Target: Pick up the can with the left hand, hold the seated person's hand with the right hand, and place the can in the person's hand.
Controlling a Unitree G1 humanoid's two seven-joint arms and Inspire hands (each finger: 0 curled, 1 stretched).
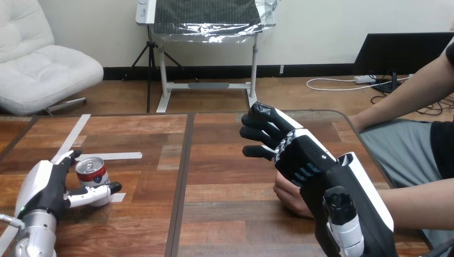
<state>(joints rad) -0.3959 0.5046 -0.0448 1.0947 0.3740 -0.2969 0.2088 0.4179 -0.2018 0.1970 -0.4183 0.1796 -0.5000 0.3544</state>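
"Can [92, 171] first: where does it stand?"

"Upright on the table [230, 214], in the near left part (silver top facing up). A short strip of white tape [120, 156] lies just beyond it, and a longer strip [73, 135] runs away from it toward the far edge."

"And the left hand [45, 190]?"

"Right at the can. Its fingers [67, 158] reach along the can's left and far side. Its thumb [99, 194] lies across the front of the can's base, so the can stands between them. Fingers and thumb are nearly straight, released rather than clamped, and the can rests on the wood."

"What of the right hand [300, 158]?"

"It is well apart from the can, over the table's right half, with its palm side turned to the camera. Its fingers [257, 133] are loosely bent in the air, pointing toward the far left, and they grasp nothing."

"And the person's hand [289, 195]?"

"It is low at the table's right, just under the right hand's palm and wrist, which hide most of it. Whether the two touch cannot be told. The robot's fingers stick out past it and do not curl round it. The person's forearm [417, 201] comes in from the right edge."
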